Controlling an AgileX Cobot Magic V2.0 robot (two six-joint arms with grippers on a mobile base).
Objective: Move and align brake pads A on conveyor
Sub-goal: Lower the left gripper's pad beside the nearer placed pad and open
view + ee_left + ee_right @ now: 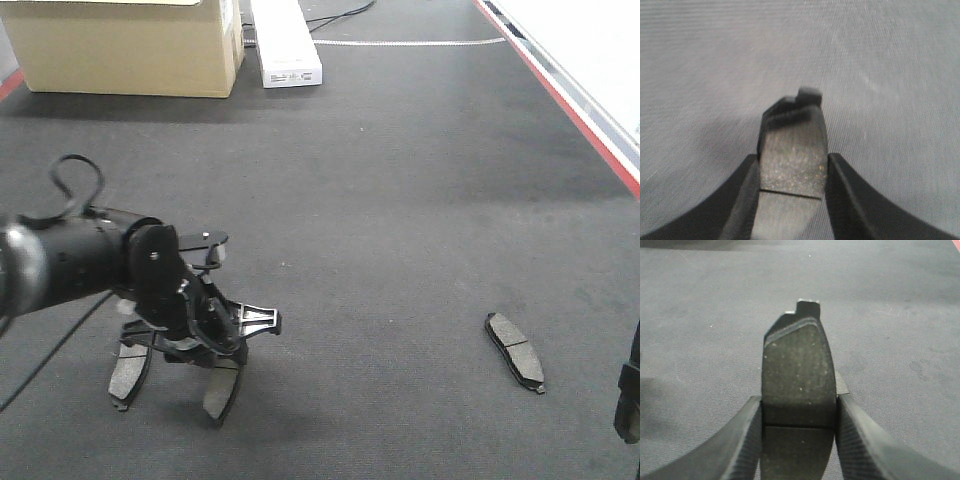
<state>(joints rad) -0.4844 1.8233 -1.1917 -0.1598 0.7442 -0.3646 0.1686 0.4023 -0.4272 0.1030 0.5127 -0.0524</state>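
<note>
Charcoal, finely textured belt material of the conveyor fills nearly every view, edged by a red side rail far off to the right of the left claw. Well beyond that claw, at the far end of the belt, stand a tan cardboard box and, just beside it, a long white carton.

Next in size is the black left arm, reaching in from the left edge with a looped black cable above it. Its left claw points down at the belt and is clenched on a flat, curved dark-grey brake pad with a centre groove; the wrist view shows the two black fingers pressing the pad's side edges, the groove running across between them. A second dark-grey pad lies flat just to the left of that claw.

The right claw shows in its own wrist view and at the right edge of the front view, likewise clenched on a dark-grey grooved brake pad, fingers touching both edges, above the belt.

Smallest is a lone dark-grey pad with thin metal backing, lying flat on the belt well to the right of the left claw.
</note>
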